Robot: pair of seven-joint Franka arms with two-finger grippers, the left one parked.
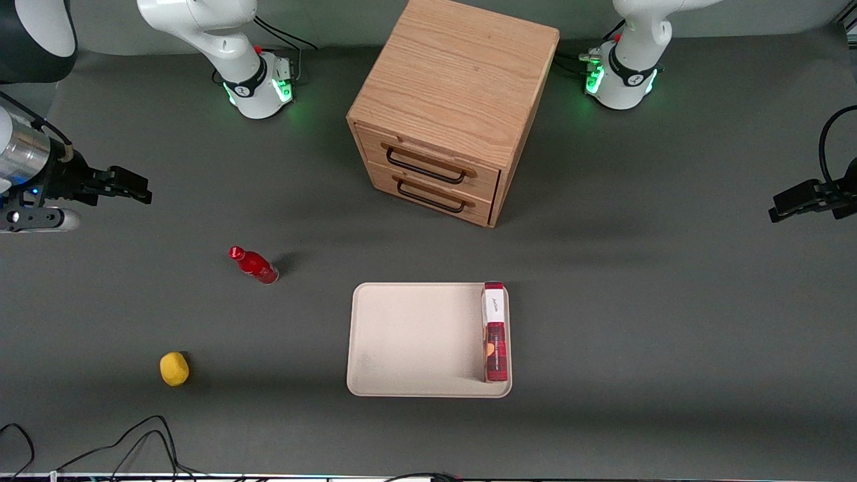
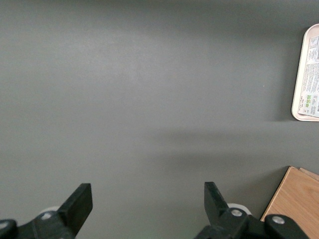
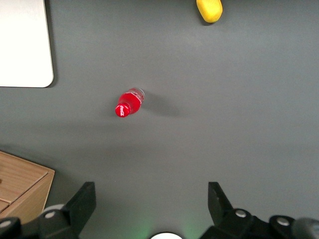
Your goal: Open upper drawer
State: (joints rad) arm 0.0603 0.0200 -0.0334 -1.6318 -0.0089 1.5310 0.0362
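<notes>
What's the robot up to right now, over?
Gripper open, holding nothing, high above the table toward the working arm's end. Upper drawer shut, untouched. Nothing in front of it.

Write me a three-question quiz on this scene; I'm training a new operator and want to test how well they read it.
1. True or false: the upper drawer is already pulled out.
2. What stands on the tray? A) red bottle B) red box C) yellow object
3. The gripper hangs above the table toward the working arm's end, with its fingers ____.

Key: 1 false, it sits shut in the cabinet; 2 B, the red box; 3 open.
</notes>
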